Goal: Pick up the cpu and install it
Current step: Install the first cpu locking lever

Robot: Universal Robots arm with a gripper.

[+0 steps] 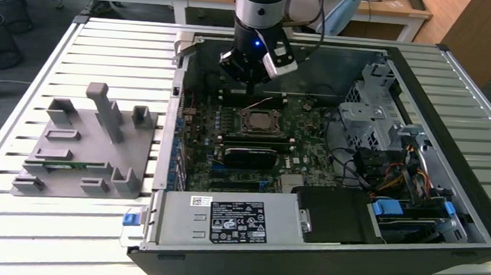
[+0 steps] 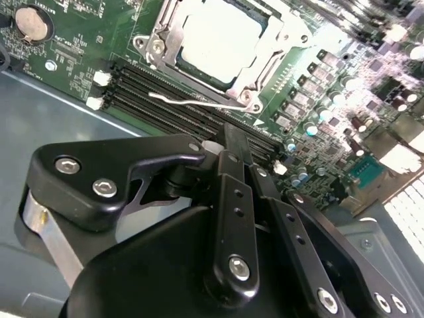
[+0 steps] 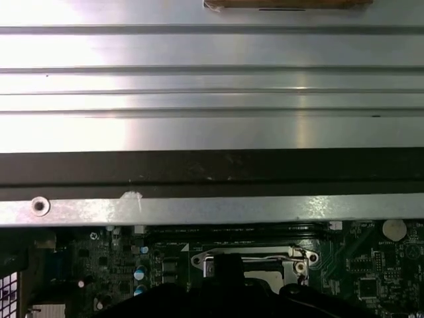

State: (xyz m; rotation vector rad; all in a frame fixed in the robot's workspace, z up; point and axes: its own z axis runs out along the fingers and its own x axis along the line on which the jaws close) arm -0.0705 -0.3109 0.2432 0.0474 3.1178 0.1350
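The cpu (image 2: 218,40), a flat square chip with a shiny silver-grey top, lies inside the metal socket frame (image 2: 162,40) on the green motherboard (image 1: 302,125). In the exterior view the cpu (image 1: 259,121) sits mid-board in the open computer case. A thin wire lever (image 2: 192,101) lies along the frame's edge. My gripper (image 1: 251,81) hangs just beyond the socket, toward the case's far wall, and above the board. In the second wrist view my gripper (image 2: 230,136) has its black fingers together, with nothing between them. My gripper (image 3: 228,268) stands in front of the socket in the first wrist view.
A grey fixture (image 1: 91,147) with a green memory stick (image 1: 60,162) stands on the slatted table at the exterior view's left. In the case are a power supply (image 1: 232,220), a metal drive cage (image 1: 371,107) and cables (image 1: 396,179). The case's far wall (image 3: 212,169) is close.
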